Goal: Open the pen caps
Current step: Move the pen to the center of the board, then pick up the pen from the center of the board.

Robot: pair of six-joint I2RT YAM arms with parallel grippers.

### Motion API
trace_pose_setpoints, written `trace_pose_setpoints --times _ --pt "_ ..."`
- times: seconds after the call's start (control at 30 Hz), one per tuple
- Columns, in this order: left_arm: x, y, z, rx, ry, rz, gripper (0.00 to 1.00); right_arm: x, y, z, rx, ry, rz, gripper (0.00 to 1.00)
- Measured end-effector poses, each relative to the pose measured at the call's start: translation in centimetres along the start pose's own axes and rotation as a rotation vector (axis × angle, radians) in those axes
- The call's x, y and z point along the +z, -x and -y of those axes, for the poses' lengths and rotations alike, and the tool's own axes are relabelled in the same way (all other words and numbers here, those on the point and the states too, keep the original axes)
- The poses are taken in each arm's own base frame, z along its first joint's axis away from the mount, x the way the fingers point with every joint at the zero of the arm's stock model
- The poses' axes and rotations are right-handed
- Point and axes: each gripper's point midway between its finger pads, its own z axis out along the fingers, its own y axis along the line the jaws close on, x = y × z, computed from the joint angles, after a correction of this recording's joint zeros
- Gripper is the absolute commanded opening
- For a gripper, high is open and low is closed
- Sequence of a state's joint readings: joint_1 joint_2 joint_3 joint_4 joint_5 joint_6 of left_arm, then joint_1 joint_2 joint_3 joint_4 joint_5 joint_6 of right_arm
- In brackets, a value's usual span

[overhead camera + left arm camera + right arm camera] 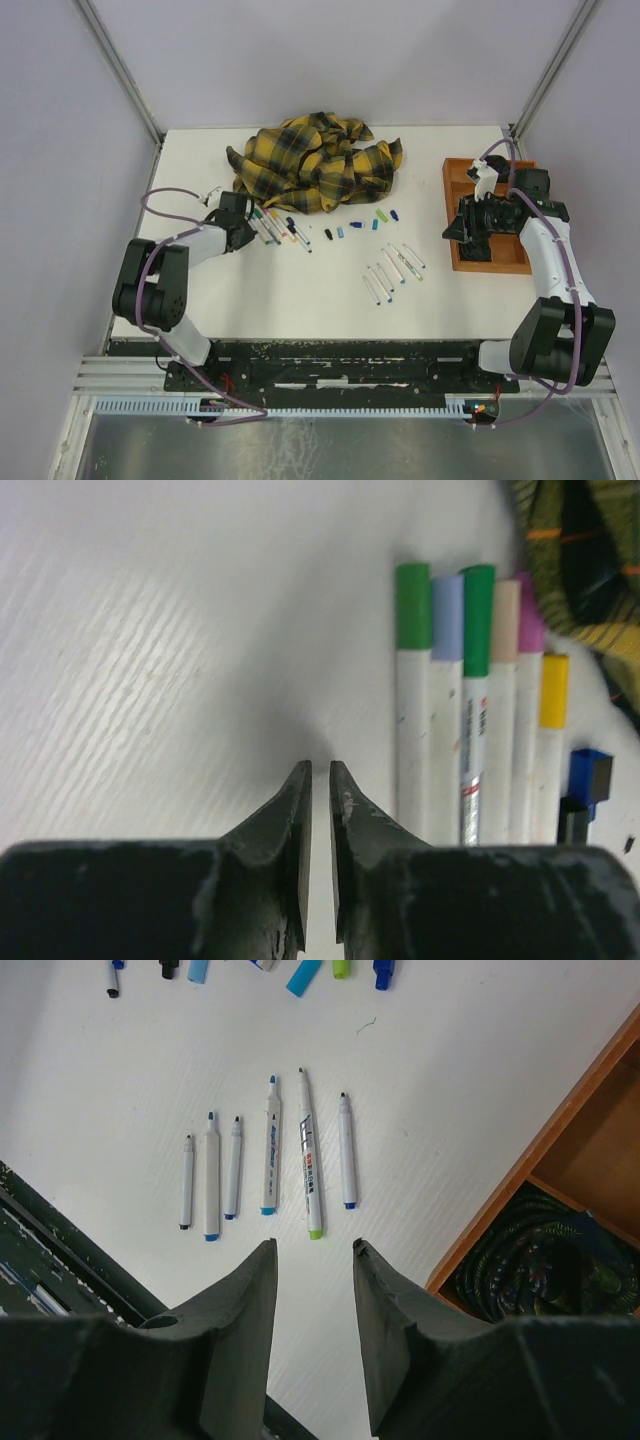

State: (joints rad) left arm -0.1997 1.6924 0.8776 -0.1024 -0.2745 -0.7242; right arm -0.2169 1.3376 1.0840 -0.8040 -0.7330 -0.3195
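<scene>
Left side: left gripper (pixel 320 768) hangs low over the white table (pixel 300 310). Its fingers are nearly together with only a thin slit between them, and nothing is in it. The tips point at bare surface just left of a row of capped pens (pixel 412 740).

Capped row, left wrist view: six white barrels lie side by side, touching or nearly so. Their pen caps (pixel 413 590) are all on, and read across as green, pale blue, green, peach, purple, yellow. Just past the yellow one sit a small blue piece (pixel 590 772) and a black one; cannot tell what they are. The row lies near the front edge of the plaid cloth (pixel 315 160), which is heaped at the rear centre of the table.

Right side: right gripper (pixel 312 1248) has its fingers well apart and holds nothing. It is held above the table at the left rim of the wooden tray (pixel 452 178). One tray compartment holds a dark patterned thing (pixel 530 1270) that cannot be identified.

Centre: six uncapped pens (pixel 271 1145) lie in a loose parallel row, apart from each other, with their bare tips all pointing toward the cloth. Between that row and the cloth is a scattered line of loose caps (pixel 357 225) in black, blues and green, each lying clear of the others
</scene>
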Motion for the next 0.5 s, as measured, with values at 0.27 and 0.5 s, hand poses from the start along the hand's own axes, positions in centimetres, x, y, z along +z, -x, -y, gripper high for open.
trace_pose_setpoints --times 0.27,0.5 --pt "-4.0 -1.0 -1.3 -0.022 -0.100 0.043 0.65 0.0 -0.1 0.0 0.001 0.001 -0.002 0.44" --pt "-6.8 0.7 1.7 -0.019 -0.328 0.124 0.58 0.0 -0.1 0.0 0.001 0.002 -0.004 0.44"
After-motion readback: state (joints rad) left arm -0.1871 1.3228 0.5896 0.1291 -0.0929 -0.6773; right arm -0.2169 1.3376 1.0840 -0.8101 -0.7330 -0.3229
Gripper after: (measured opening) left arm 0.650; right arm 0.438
